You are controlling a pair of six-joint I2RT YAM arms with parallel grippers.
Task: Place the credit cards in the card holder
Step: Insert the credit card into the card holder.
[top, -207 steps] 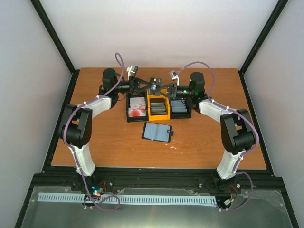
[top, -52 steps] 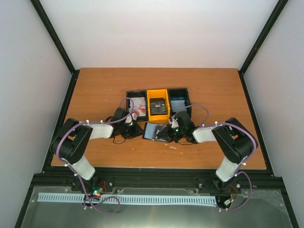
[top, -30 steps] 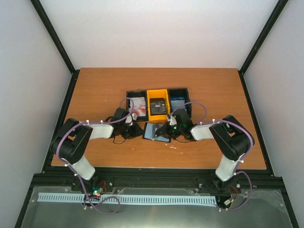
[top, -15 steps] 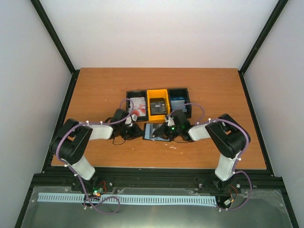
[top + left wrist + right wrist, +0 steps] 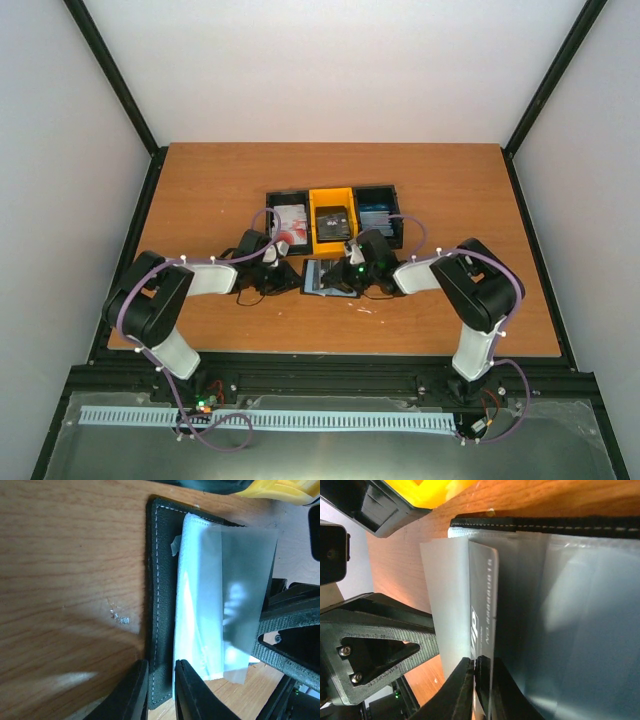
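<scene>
Right claw [image 5: 479,669] has crept toward 9 o'clock, pinching credit card [image 5: 482,595] partway into card holder [image 5: 160,580], 6 o'clock of yellow bin [image 5: 314,222]. Left claw [image 5: 161,669] clamps holder's edge. Card looks stiff, slick: hold trailing edge.

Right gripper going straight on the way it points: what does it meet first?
The right gripper pinches the grey card, partly in the clear pocket of the card holder. Straight on, the card probably meets the holder's black stitched edge first; depth is hard to judge.
</scene>
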